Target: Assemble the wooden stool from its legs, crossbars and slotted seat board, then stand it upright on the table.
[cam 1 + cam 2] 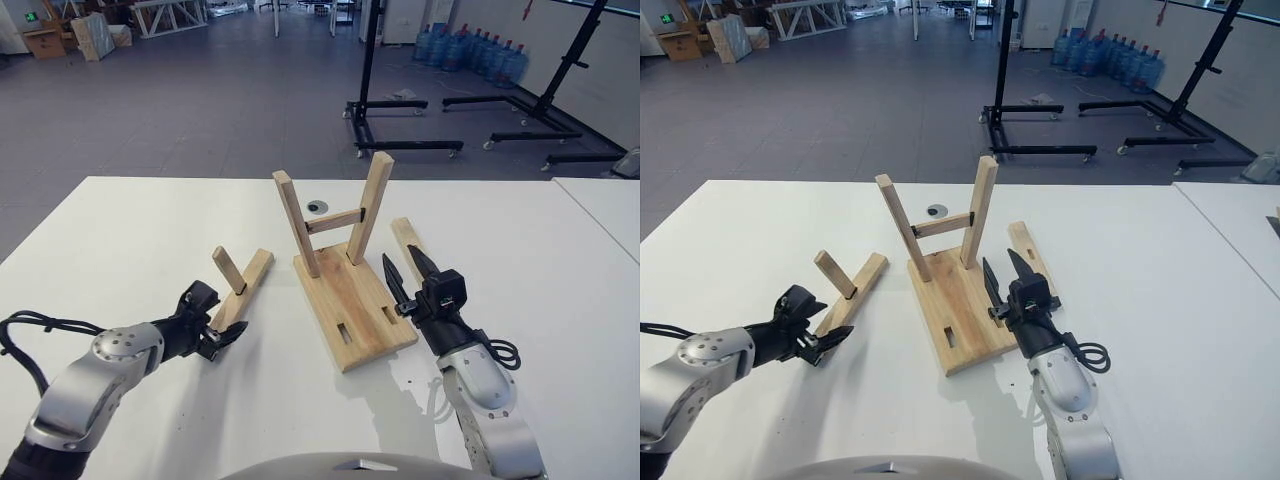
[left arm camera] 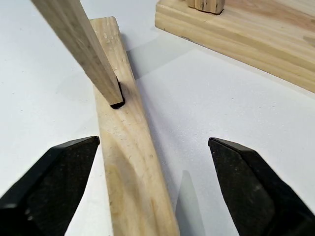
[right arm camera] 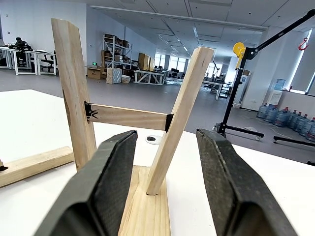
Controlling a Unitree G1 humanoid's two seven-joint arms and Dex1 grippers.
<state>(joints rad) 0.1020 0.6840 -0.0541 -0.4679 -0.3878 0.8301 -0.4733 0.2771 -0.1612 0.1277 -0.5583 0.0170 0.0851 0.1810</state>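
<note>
The slotted seat board (image 1: pixel 352 305) lies flat at mid-table. Two legs (image 1: pixel 297 222) stand in its far end, joined by a crossbar (image 1: pixel 333 220). To its left a loose leg (image 1: pixel 247 283) lies flat with a short crossbar (image 1: pixel 229 270) sticking up from it. My left gripper (image 1: pixel 225 315) is open, its fingers (image 2: pixel 49 187) either side of that leg's (image 2: pixel 130 162) near end without touching it. Another loose leg (image 1: pixel 404 237) lies right of the board. My right gripper (image 1: pixel 400 255) is open at the board's right edge, pointing at the standing legs (image 3: pixel 74 93).
A round grommet (image 1: pixel 317 207) sits in the table behind the stool frame. A black cable (image 1: pixel 500 352) loops beside my right wrist. A second table (image 1: pixel 610 200) adjoins at the right. Black wheeled stands (image 1: pixel 400 140) are on the floor beyond the far edge.
</note>
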